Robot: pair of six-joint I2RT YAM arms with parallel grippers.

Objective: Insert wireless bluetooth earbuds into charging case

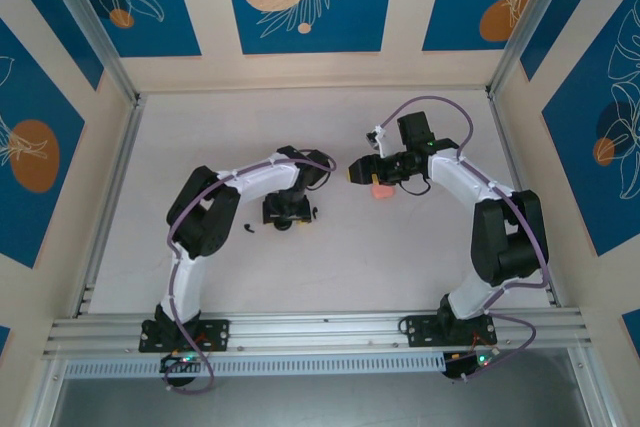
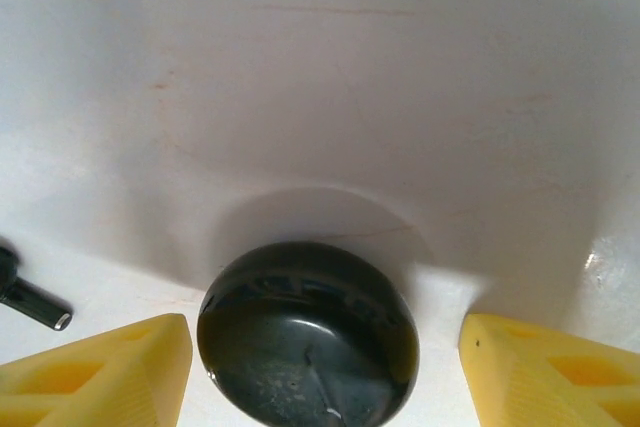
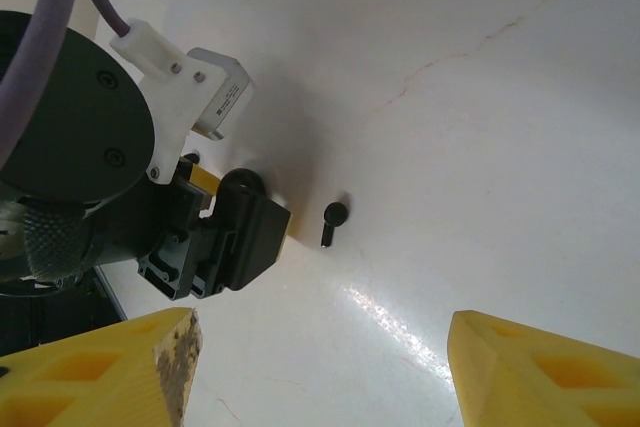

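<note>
Earbud (image 3: 333,219): loose on surface (image 3: 480,127), beside left end effector (image 2: 325,325), wide astride black disc (image 2: 300,367). Right end effector (image 3: 322,327) wide, empty; should centre over stem before closing.

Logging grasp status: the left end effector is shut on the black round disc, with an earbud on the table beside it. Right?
No. The left end effector is open: the left wrist view shows its yellow fingers standing apart either side of the black round disc, not clamping it. The earbud does lie on the table beside it.
</note>
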